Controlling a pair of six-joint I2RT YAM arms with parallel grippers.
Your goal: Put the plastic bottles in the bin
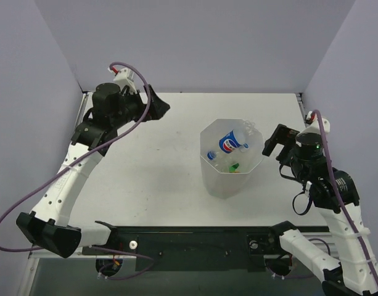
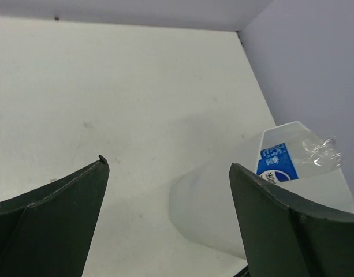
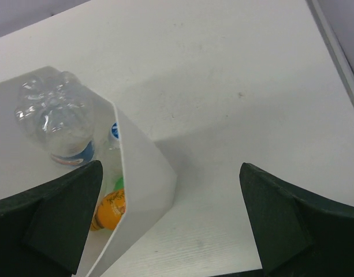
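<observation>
The white table (image 1: 145, 179) fills most of what we see, closed in by pale lilac walls (image 1: 189, 43) on the left, far and right sides. The left arm (image 1: 71, 179) rises from the near-left corner and reaches to the far left. There the left gripper (image 2: 167, 163) hangs above bare tabletop, well apart from everything, its dark jaws wide apart and holding nothing. The right arm (image 1: 327, 197) stands along the right edge. The right gripper (image 3: 171, 166) hovers just beside the right side of the bin (image 1: 222, 185), its jaws likewise spread wide with nothing between them.

The bin stands upright on the table, right of centre and roughly midway between the near and far edges, with its faceted rim open to the top. All the bottles we can find lie inside it. The largest is the clear bottle with the blue label (image 1: 229, 143). It lies tilted, its crumpled base up against the far-right part of the rim and its neck pointing down toward the near left. Lower in the bin we make out the green bottle (image 1: 234, 166). In the right wrist view we also see the short orange bottle (image 3: 110, 209), lying low against the wall on that gripper's side. More clear plastic shows down there too, but we cannot tell whether it is a separate bottle.
</observation>
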